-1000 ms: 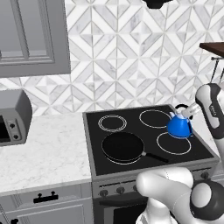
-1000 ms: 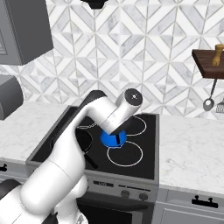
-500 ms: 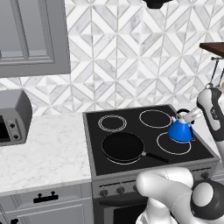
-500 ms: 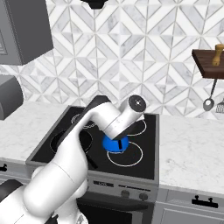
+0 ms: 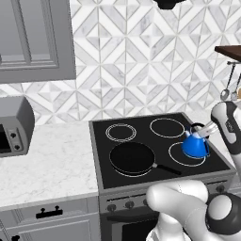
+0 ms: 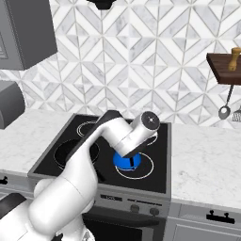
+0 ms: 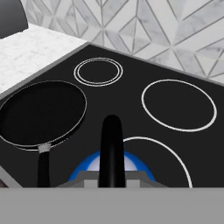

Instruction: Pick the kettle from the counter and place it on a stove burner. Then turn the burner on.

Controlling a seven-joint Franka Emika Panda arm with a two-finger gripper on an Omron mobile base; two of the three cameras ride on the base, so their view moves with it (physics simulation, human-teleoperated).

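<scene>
The small blue kettle with its black arched handle sits low over the front right stove burner, a large thin white ring on the black cooktop. My gripper comes in from the right and is shut on the kettle's handle. In the right base view the arm's wrist covers most of the kettle, with the burner ring around it. Whether its base touches the glass I cannot tell. The white marble counter lies left of the stove.
A black frying pan fills the front left burner, its handle pointing towards the kettle. Behind are a small double-ringed circle and another large ring. A grey appliance stands far left; a shelf with hanging utensils is at right.
The gripper has carried the kettle downwards and a little forward, from above the front right burner to low inside its ring. The pan has stayed put.
</scene>
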